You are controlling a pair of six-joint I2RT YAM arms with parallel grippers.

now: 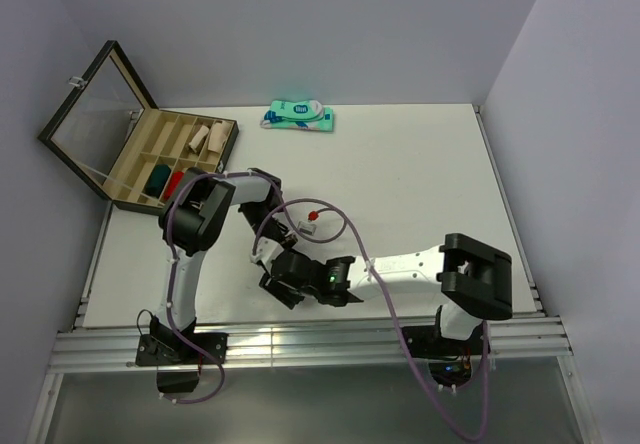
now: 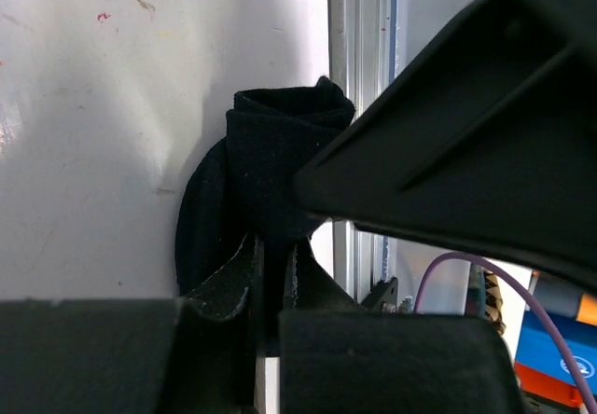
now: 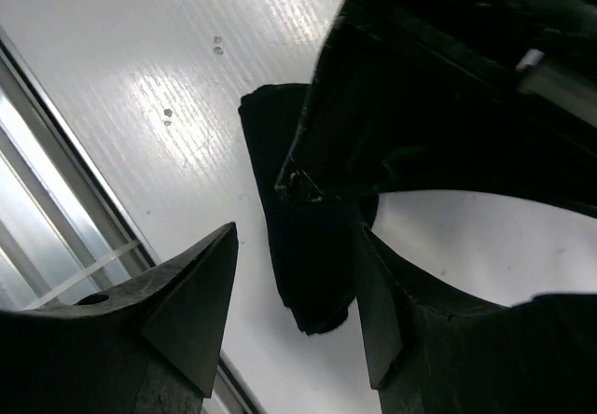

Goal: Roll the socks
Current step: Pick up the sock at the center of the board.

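Observation:
A dark sock bundle [image 2: 270,153], folded over at its top, lies on the white table close to the near edge rail. I cannot tell the green sock from the black one. My left gripper [image 2: 275,251] is shut on the bundle's lower fabric. In the right wrist view the bundle [image 3: 308,274] hangs from the left gripper's fingers [image 3: 410,106], its free end between the tips of my open right gripper [image 3: 294,232], apart from both. In the top view both grippers, left [image 1: 268,254] and right [image 1: 282,284], meet near the front edge and hide the socks.
An open compartment box [image 1: 150,159] with red, teal and beige rolled socks stands at the back left. A teal-and-white sock package [image 1: 298,116] lies at the back. A small red-tipped item [image 1: 312,216] lies by the purple cable. The metal edge rail [image 2: 359,78] runs beside the bundle.

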